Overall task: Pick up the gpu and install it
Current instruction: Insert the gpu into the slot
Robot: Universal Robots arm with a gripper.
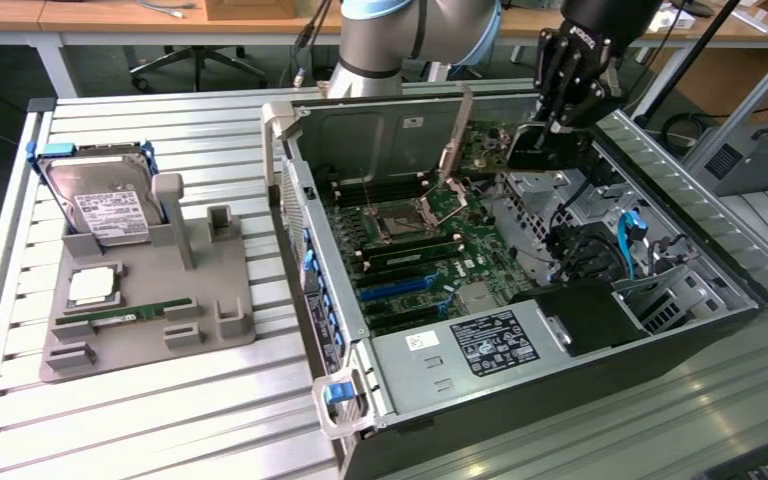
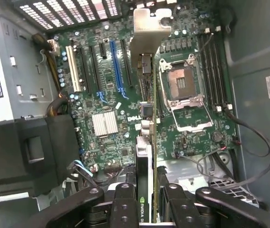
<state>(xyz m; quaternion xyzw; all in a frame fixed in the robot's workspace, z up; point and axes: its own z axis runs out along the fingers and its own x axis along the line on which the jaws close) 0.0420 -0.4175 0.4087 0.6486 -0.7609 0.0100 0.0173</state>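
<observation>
- Black fingers [image 2: 125, 206] press on the gpu [image 2: 145, 156] from both sides, so the gripper [image 2: 148, 211] is closed on the card. The wrist view shows the card edge-on, with its silver end bracket [image 2: 149, 28] at the far end.
- In the exterior view the held card hangs above the motherboard [image 1: 398, 250], inside the open computer case [image 1: 424, 380]. As far as I can tell it is not touching the board.
- My judgement of the step: the pick-up is done and the card is over the motherboard, not yet seated.
- From the wrist, the card runs parallel to the motherboard's slots, over the strip between the blue expansion slot [image 2: 117, 66] and the CPU socket [image 2: 180, 83].
- Seating would likely call for lining the card's lower edge up with a motherboard slot, keeping the bracket square, and pressing straight down without tilt.
</observation>
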